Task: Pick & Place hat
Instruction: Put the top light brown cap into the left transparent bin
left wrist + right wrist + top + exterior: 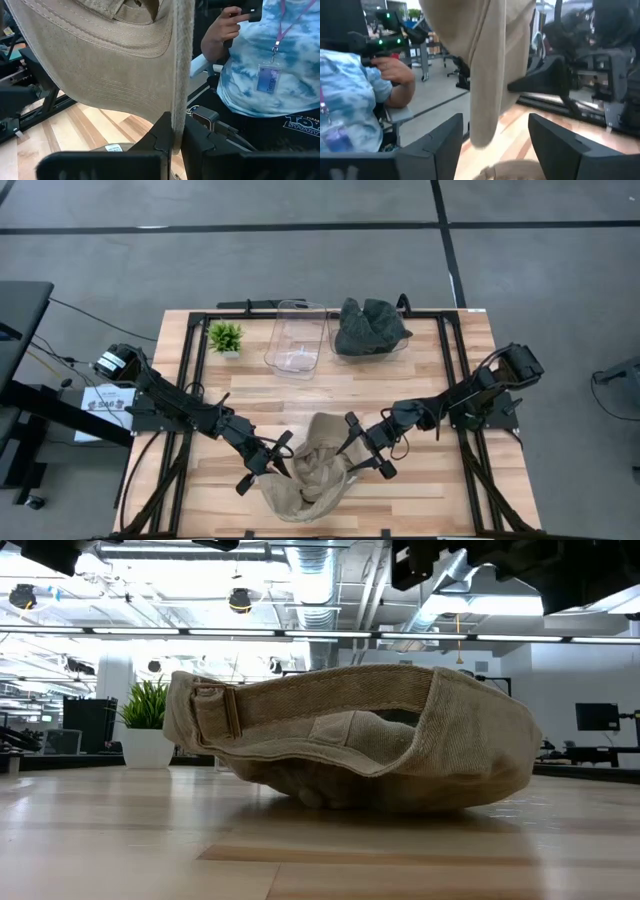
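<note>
The tan hat [312, 470] lies at the near middle of the tabletop [420, 390]. The left hand [275, 463] is clenched on the brim of another tan hat, held up above it. The right hand [352, 452], at the hat's right side, is released, fabric hanging between its fingers [560, 145].

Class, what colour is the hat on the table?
Tan hat, clearest in the low view.

Robotics lab, open-plan industrial floor. Grey concrete floor [300, 260] with dark tape lines, exposed ceiling ducts [312, 575] and strip lights, monitors [598, 716] on far benches, wood tabletop [420, 380] on a black frame, badge-wearing person [260, 70] standing close by.
</note>
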